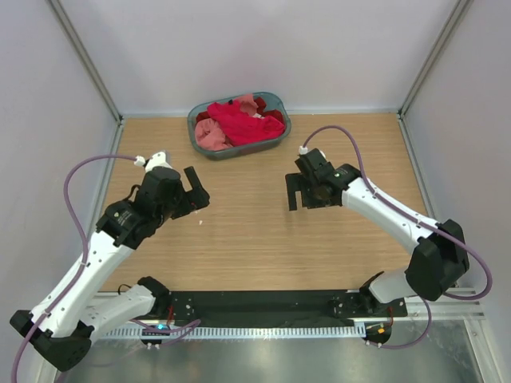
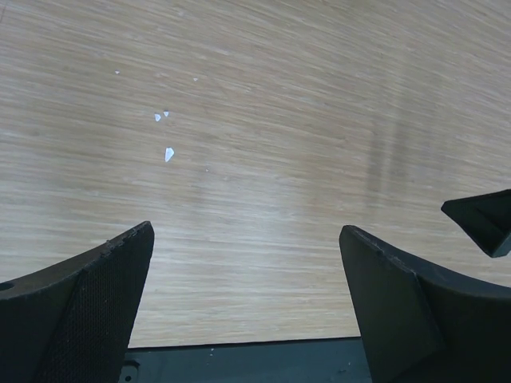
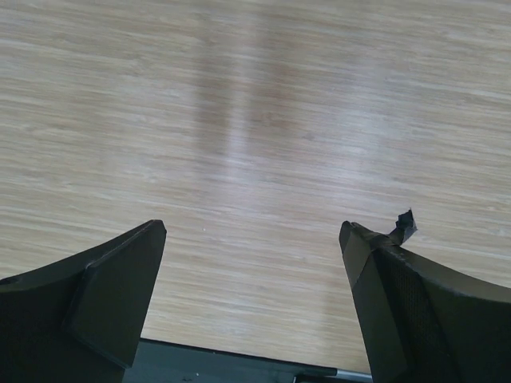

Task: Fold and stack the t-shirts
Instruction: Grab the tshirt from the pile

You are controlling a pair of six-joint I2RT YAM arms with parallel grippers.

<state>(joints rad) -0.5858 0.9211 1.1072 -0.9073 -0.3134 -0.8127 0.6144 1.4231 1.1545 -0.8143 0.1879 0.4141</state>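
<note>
Left hand (image 2: pixel 243 231) and right hand (image 3: pixel 251 227) both hover spread wide, holding nothing, above the wooden table (image 1: pixel 247 239).

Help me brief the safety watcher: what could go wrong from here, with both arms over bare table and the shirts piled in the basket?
1. The shirts lie tangled in one heap, so a gripper may lift several at once or drag the basket along.
2. The left gripper and right gripper, both open, would converge on the same basket and might collide.
3. White flecks on the table could stick to the cloth.
</note>
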